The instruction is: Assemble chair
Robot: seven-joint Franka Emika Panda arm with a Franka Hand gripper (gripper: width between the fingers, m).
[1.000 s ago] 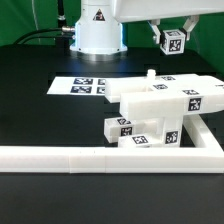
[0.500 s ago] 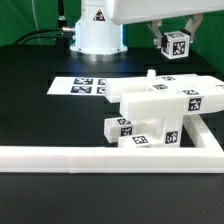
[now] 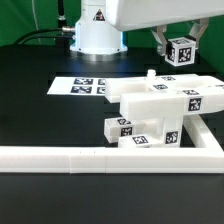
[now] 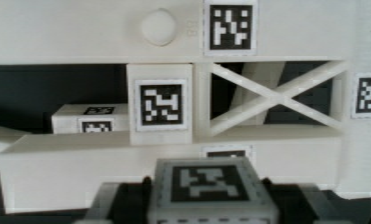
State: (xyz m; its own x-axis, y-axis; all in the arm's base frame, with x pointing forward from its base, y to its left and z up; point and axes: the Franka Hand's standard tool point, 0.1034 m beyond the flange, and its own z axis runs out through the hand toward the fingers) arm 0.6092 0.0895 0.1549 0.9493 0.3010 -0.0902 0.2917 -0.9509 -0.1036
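The partly built white chair [image 3: 165,110] stands on the black table at the exterior view's right, inside the corner of the border rail. It has a flat slab on top, tagged posts and a crossed brace. My gripper [image 3: 180,48] hangs above it, shut on a small white tagged chair piece [image 3: 181,50], clear of the chair. In the wrist view the held piece [image 4: 207,186] fills the foreground between my dark fingers [image 4: 125,202], and the chair's slab [image 4: 164,40] and crossed brace [image 4: 271,95] lie beyond. Another tagged part [image 4: 93,117] lies under the slab.
The long white L-shaped border rail [image 3: 90,158] runs along the front and up the exterior view's right. The marker board [image 3: 85,87] lies flat behind the chair, at the exterior view's left. The robot's base [image 3: 95,35] stands at the back.
My gripper has moved toward the exterior view's front and a little right with the held piece. The chair has not moved.
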